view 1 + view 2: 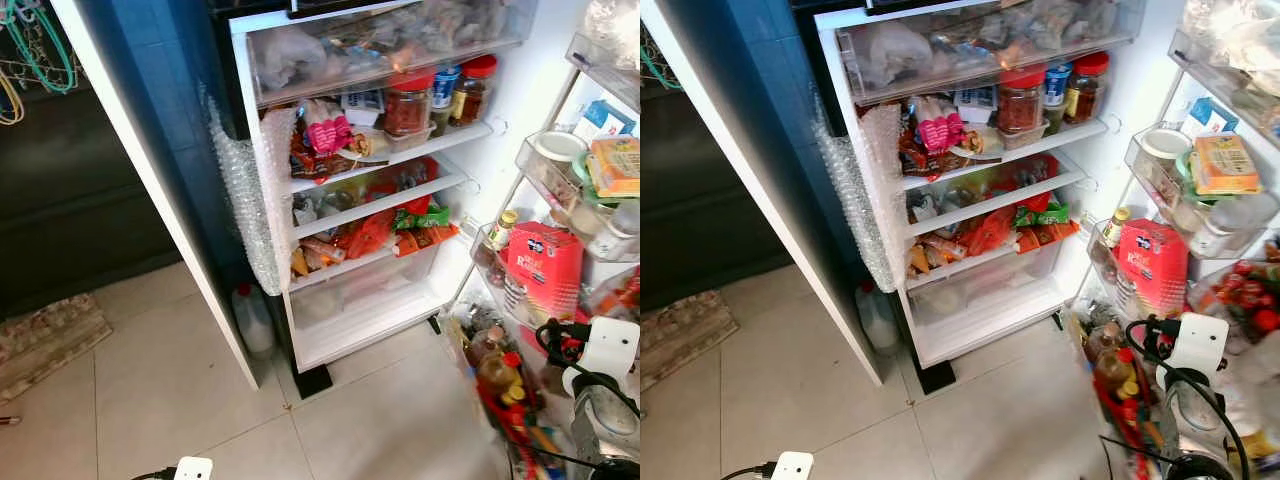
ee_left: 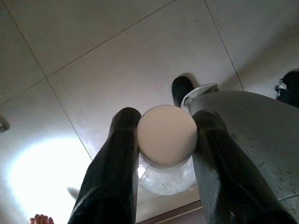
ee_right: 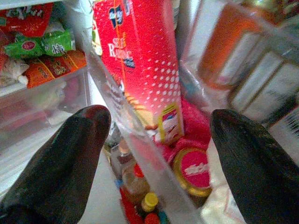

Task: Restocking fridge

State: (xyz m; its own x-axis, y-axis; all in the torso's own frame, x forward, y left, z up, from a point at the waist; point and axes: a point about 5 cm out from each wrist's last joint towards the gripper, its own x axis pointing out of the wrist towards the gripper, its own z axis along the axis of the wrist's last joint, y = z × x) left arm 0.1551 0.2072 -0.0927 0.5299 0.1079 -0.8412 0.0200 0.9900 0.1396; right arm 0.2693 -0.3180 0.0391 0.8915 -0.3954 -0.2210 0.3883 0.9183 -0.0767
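- Nearest to the robot, the left gripper [image 2: 166,154] is closed on a clear jar [image 2: 167,170] with a pale round lid [image 2: 167,135]. The two black fingers [image 2: 114,172] press the lid from both sides, and the jar hangs low above the tiled floor [image 2: 117,60].
- The right gripper [image 3: 154,154] is empty, with its fingers spread wide. It points at the door shelf [image 3: 140,140], just beside the red carton [image 1: 545,270] that stands there.
- Under that shelf, the lowest door rack [image 1: 1110,390] is full of small bottles and looks blurred.
- Further in, the fridge [image 1: 270,150] stands open. Its flat shelves [image 1: 390,200] are packed with snack packets, and red-lidded jars [image 1: 408,100] stand on the upper one. The clear drawer [image 1: 360,290] at the bottom seems to have more room.
- My judgement: the jar is not yet in the fridge, so the task is at an early step.
- Risk: the grip is only on the smooth lid, so the jar may slip or twist out when the arm lifts it.
- Risk: the shelves are crowded, so pushing the jar in may knock packets down.
- Risk: the right gripper is close to the carton and may push it over.
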